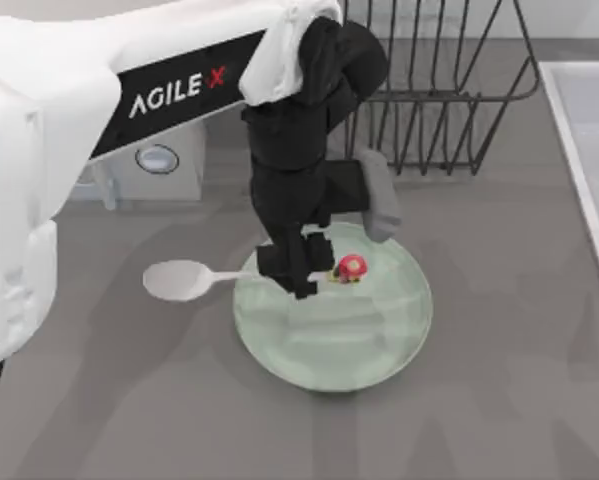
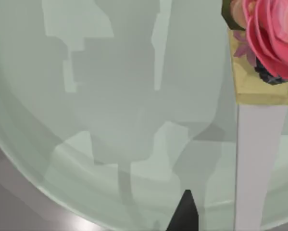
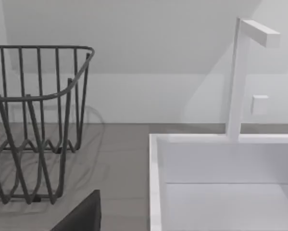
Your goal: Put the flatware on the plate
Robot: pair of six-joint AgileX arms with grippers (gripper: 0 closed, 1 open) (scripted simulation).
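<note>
So the left arm reaches in from the upper left of the top view, and its tool (image 1: 306,272) sits over the upper left part of the plate (image 1: 379,345), clamped narrow on the handle of the spoon (image 1: 179,280). The spoon lies across the plate's left rim: the oval bowl hangs out over the grey counter (image 1: 499,400) to the left of the plate, and the red knob end (image 1: 351,267) is above the plate just right of the tool.

In the left wrist view you get the glossy green plate (image 2: 110,120) close up, with the white handle (image 2: 256,163) running across it and the pink-red knob (image 2: 273,38) at its end.

The dark wire dish rack (image 1: 449,90) stands at the upper middle of the top view and the white sink (image 1: 589,150) is at the right edge. The right wrist view looks at the rack (image 3: 33,125), the sink (image 3: 220,178) and a white faucet (image 3: 240,77); can't tell how the right tool is set.
</note>
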